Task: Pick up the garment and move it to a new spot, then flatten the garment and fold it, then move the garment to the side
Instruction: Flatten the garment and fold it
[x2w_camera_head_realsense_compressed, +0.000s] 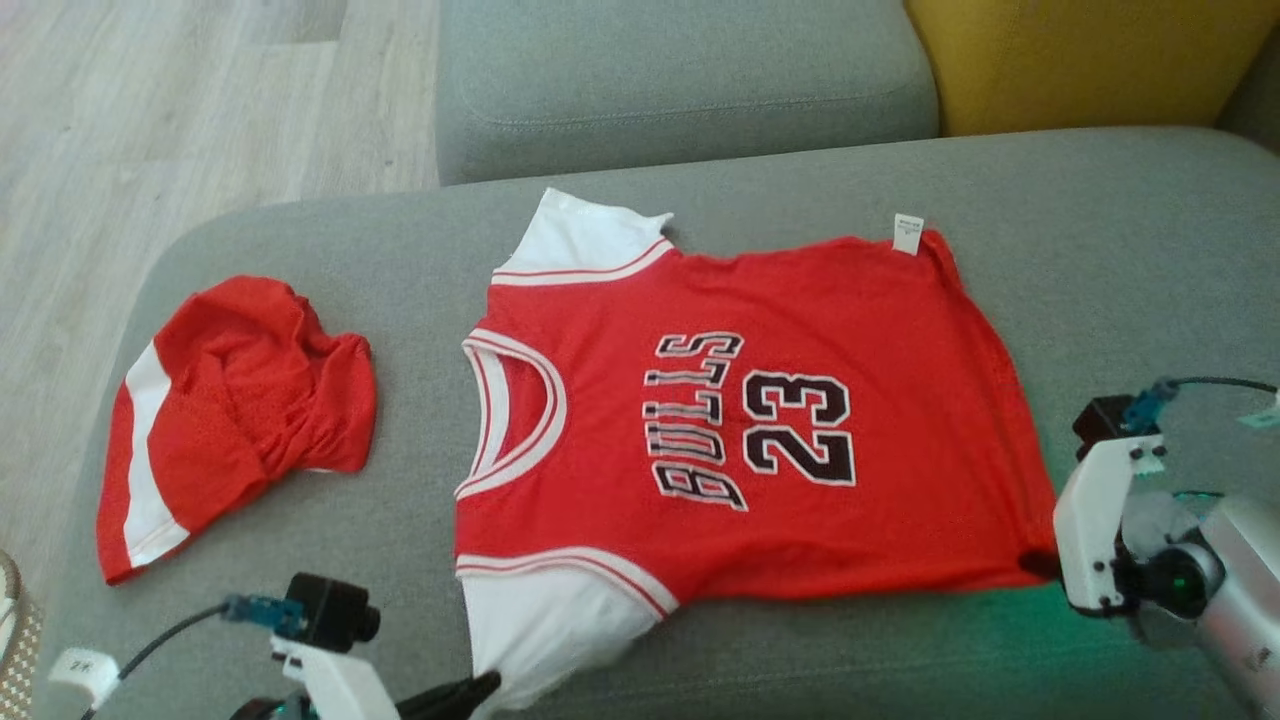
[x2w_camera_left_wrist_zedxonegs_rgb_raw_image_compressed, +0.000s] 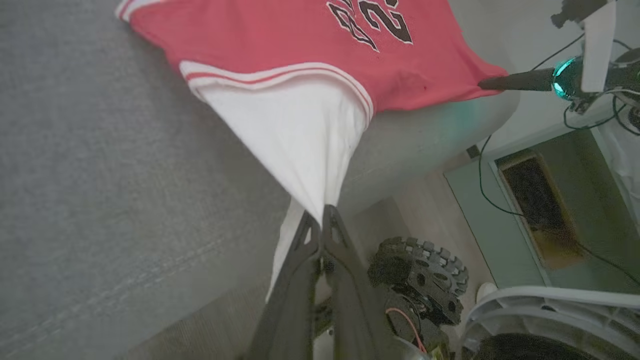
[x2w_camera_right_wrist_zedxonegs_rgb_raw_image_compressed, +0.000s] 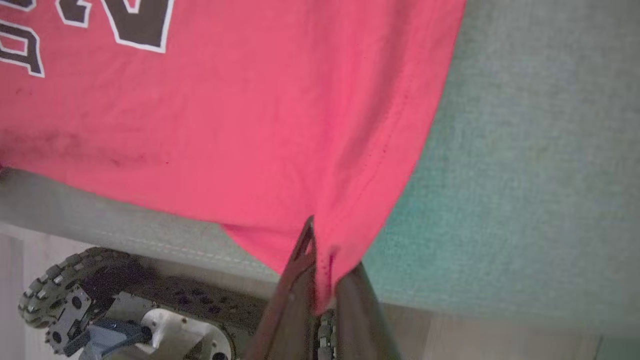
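The garment, a red jersey with white sleeves, is spread face up across the middle of the grey sofa seat, with the neck to the left and the hem to the right. The jaws of the left gripper are shut tight on the tip of the near white sleeve. Those of the right gripper are shut on the near right hem corner, and the cloth is drawn to a taut point at each pinch. The two ends of the near edge are held, it is judged, so that the edge can be pulled straight and the wrinkles drawn out, which is the flattening step before a fold. A crumpled pair of red shorts is set well apart on the left, out of the way of the folding.
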